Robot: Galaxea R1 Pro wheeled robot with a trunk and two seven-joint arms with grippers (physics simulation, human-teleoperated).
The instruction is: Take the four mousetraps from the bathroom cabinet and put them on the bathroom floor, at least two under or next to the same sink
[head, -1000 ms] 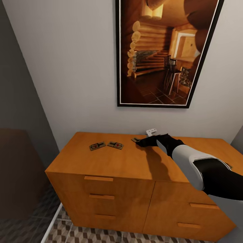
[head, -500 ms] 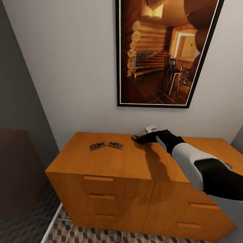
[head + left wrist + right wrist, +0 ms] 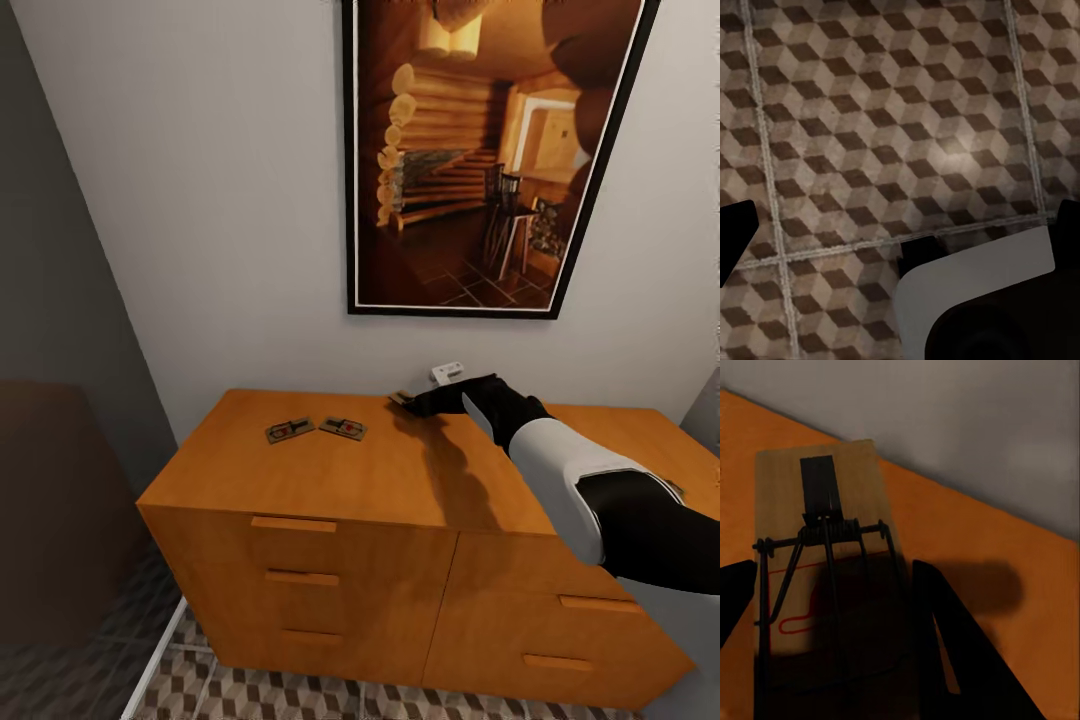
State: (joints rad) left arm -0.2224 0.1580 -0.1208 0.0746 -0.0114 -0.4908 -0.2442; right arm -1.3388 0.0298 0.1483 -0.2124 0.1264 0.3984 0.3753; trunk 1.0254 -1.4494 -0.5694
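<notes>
Atop the orange-brown cabinet [image 3: 330, 470], beneath a framed picture of a log-cabin interior [image 3: 490, 150], our right gripper [image 3: 412, 402] reaches toward the back edge by the pale wall. Between its two dark fingers [image 3: 952, 660] lies a mousetrap [image 3: 821, 562]: a flat rectangular board of pale brown wood, carrying a black metal plate at its far end, a coiled spring bar across the middle, thin wire arms running back toward us, and a red outline printed on the wood. In our right wrist view the fingers stand on either side of the board with its rear half between them; we cannot tell whether they press its edges or merely flank it. In the head view the trap [image 3: 401, 398] shows as a small dark sliver at the fingertips, just above the cabinet top.

Two more mousetraps [image 3: 290, 431] [image 3: 342, 428] lie flat, side by side, on the left part of the top, well apart from the gripper. A small white object [image 3: 447, 372] shows just behind our right wrist.

Our left wrist camera looks at the cube-patterned bathroom floor [image 3: 885, 112]; the left gripper's [image 3: 900, 232] dark fingertips sit at opposite edges of that view, spread wide.
</notes>
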